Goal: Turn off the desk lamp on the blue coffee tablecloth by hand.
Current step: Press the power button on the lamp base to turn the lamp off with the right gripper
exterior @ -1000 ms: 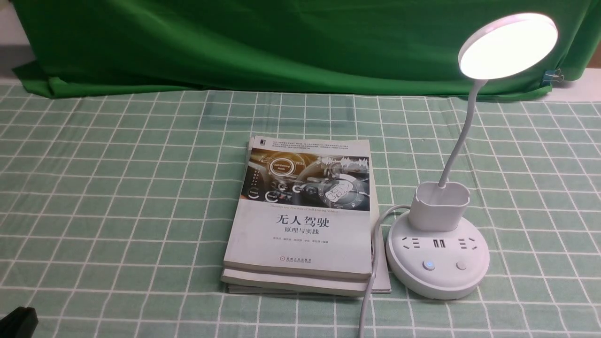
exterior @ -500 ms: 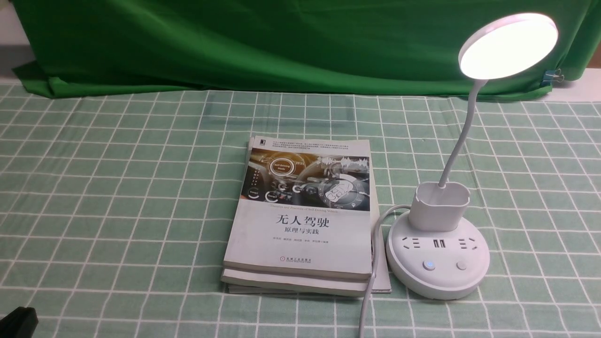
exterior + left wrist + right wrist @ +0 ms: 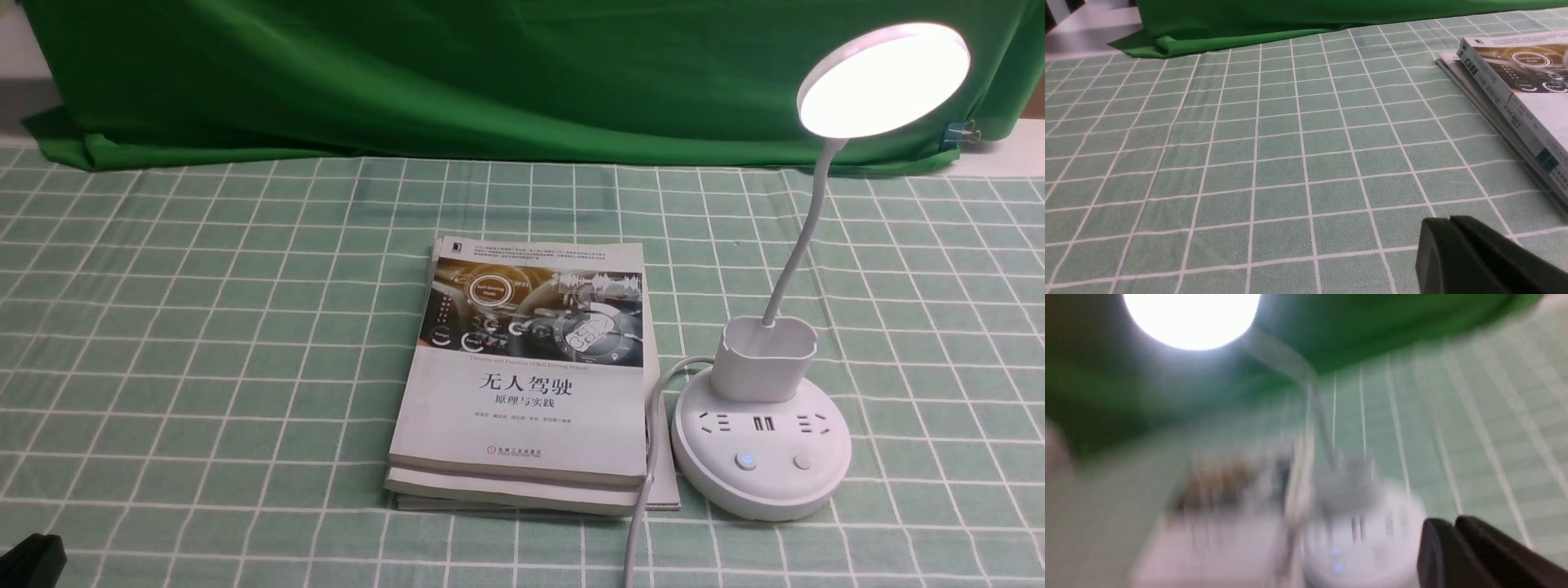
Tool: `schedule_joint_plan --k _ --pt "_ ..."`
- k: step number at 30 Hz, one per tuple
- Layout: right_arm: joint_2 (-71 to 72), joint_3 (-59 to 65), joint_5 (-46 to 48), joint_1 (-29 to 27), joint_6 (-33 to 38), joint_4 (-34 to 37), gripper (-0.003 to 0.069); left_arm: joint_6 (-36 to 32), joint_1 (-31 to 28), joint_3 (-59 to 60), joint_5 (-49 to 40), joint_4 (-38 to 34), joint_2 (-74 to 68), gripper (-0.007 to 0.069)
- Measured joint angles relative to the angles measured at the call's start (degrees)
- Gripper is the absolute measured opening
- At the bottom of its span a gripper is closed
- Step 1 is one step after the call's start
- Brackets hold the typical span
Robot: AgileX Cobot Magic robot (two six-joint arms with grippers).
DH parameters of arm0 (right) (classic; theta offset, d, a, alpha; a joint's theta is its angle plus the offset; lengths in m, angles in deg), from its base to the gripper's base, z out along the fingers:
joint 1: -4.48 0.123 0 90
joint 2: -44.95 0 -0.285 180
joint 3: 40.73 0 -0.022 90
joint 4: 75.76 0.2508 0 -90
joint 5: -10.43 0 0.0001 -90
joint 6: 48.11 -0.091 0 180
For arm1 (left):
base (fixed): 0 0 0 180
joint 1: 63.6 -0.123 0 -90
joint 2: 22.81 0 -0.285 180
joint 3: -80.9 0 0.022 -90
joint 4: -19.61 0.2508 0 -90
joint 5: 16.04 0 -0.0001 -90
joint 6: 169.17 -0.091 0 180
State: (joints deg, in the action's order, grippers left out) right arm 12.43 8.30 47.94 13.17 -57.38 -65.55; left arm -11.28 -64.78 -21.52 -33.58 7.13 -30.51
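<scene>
- The white desk lamp (image 3: 761, 457), with a round socket base, a pen cup and a thin bendy neck, stands on the right of the scene, towards the near edge. Its flat disc head (image 3: 884, 79) glows bright, high against the backdrop.
- Front view only: two round buttons sit on the near edge of the base, and the left one (image 3: 744, 461) shows a blue light. A white cord (image 3: 645, 465) runs from the base off the near edge.
- The right wrist view is badly blurred. It looks up at the glowing head from low down and shows the base with blue dots of light.
- The right end effector (image 3: 1453, 522) shows only in that view. Its black fingers are pressed together on nothing, short of the base and not touching it.
- A stack of pale paperback books (image 3: 522, 384) lies just left of the base.
- The pale mint-green tablecloth with a white grid (image 3: 204, 327) lies under everything.
- The left end effector (image 3: 1449, 222) is closed and empty, low over bare cloth to the left of the books. The front view shows only a black corner (image 3: 33, 559) at its near left.
- A plain dark green backdrop cloth (image 3: 490, 73) hangs at the far side.
</scene>
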Motion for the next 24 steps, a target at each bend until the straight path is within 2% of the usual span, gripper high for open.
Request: schedule_joint_plan --k 3,7,10,16,24 --pt "-10.34 -6.58 8.7 1.46 2.99 -1.21 0.0045 0.0 0.0 0.0 0.0 0.0 0.0 0.0" --pt "-25.15 -12.84 13.67 1.58 5.48 -2.32 0.0047 0.0 0.0 0.0 0.0 0.0 0.0 0.0" --pt "-34.31 -15.63 14.18 2.17 6.77 -2.26 0.0047 0.0 0.0 0.0 0.0 0.0 0.0 0.0" --pt "-52.81 -20.66 13.99 7.46 7.53 -2.46 0.0047 0.0 0.0 0.0 0.0 0.0 0.0 0.0" --pt "-64.02 -25.35 10.19 10.52 7.34 -3.0 0.0047 0.0 0.0 0.0 0.0 0.0 0.0 0.0"
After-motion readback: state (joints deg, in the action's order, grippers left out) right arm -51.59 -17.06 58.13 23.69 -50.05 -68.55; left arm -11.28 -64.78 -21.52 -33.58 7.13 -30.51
